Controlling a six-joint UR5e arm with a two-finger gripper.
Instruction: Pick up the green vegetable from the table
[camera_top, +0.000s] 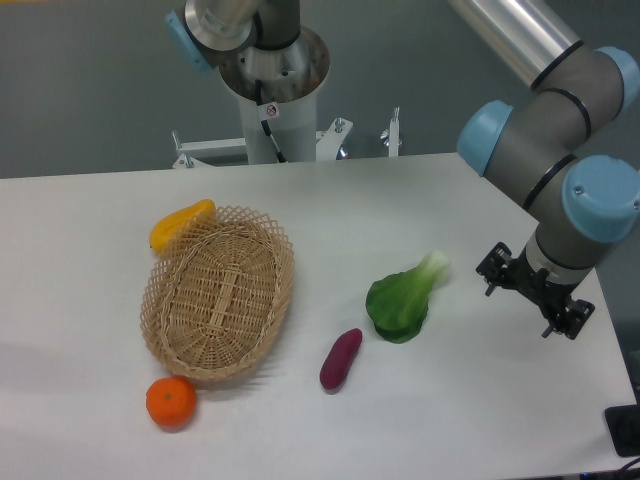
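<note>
The green vegetable (402, 298) lies on the white table (470, 420), right of centre. Its dark green leaves point toward the front and its pale stem toward the back right. My gripper (535, 293) hangs to the right of it, about a hand's width from the stem end and near the table's right edge. It touches nothing. Only its black body shows from this angle. The fingers are not clear enough to see how they stand, and nothing is visibly held.
A purple sweet potato (340, 359) lies just left of and in front of the vegetable. A wicker basket (219, 293) stands at centre left, with a yellow-orange pepper (180, 224) behind it and an orange (171, 402) in front. The arm's base column (272, 90) rises at the back.
</note>
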